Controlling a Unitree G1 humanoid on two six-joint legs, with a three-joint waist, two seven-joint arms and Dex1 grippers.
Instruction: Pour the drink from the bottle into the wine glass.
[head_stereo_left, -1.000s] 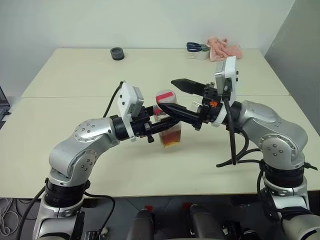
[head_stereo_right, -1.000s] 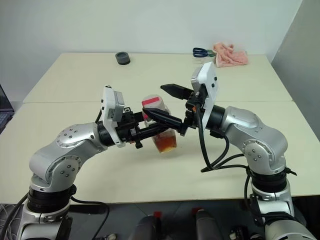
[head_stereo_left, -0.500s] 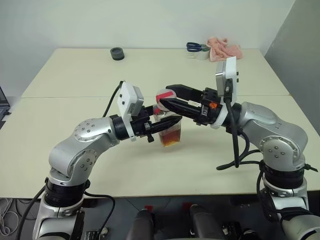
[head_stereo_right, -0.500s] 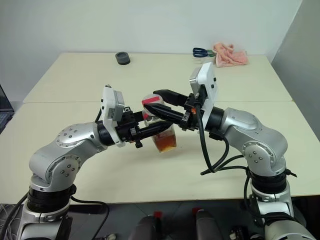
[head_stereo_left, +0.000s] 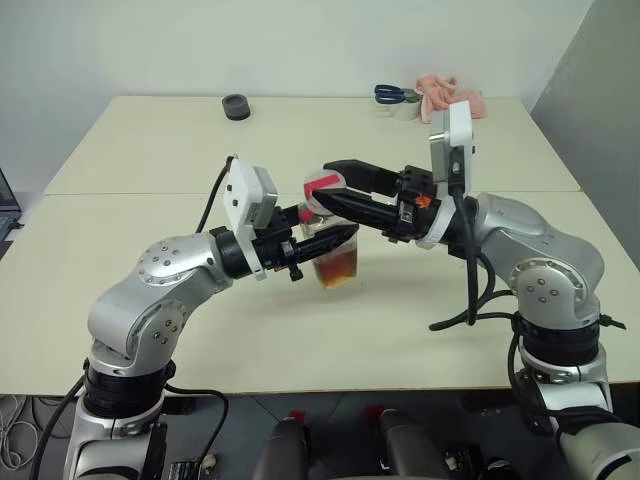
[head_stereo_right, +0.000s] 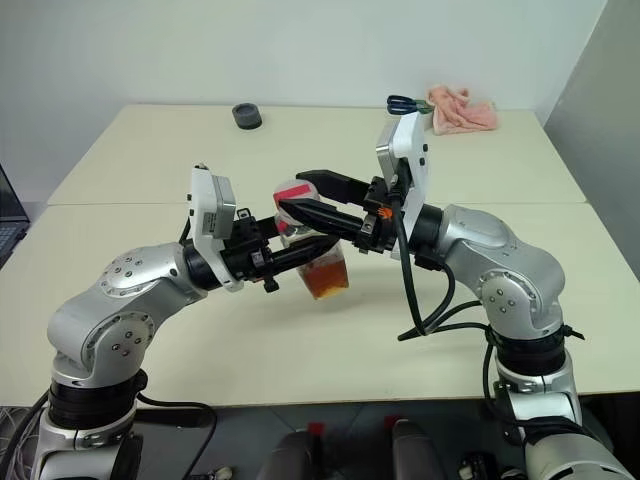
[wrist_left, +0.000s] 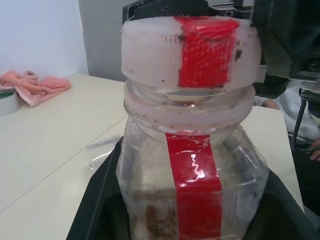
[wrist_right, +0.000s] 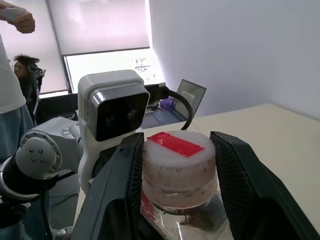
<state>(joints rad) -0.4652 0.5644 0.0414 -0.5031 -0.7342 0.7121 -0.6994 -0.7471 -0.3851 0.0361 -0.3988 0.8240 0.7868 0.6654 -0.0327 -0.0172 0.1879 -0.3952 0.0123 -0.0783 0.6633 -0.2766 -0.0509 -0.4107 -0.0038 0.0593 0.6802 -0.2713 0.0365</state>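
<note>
The bottle (head_stereo_left: 335, 255) is a small clear plastic one with a red label stripe (wrist_left: 192, 170). It is held upright well above the table (head_stereo_left: 150, 160). A little amber drink (head_stereo_left: 338, 270) lies in its bottom. My left gripper (head_stereo_left: 340, 240) is shut on the bottle's body from the left. My right gripper (head_stereo_left: 322, 186) comes in from the right, shut on the whitish cap (wrist_right: 177, 160) with a finger on each side of it. The wine glass is mostly hidden behind my right gripper.
A black round object (head_stereo_left: 235, 106) sits at the table's far left. At the far right lie a pink cloth (head_stereo_left: 447, 95) and blue-handled scissors (head_stereo_left: 392, 93) on a white roll (head_stereo_left: 405, 108). In the right wrist view a person (wrist_right: 15, 100) stands beyond an open laptop (wrist_right: 185, 95).
My right gripper's fingers, wide open a second ago, have closed onto the bottle's cap. My left gripper has kept its hold on the bottle.
</note>
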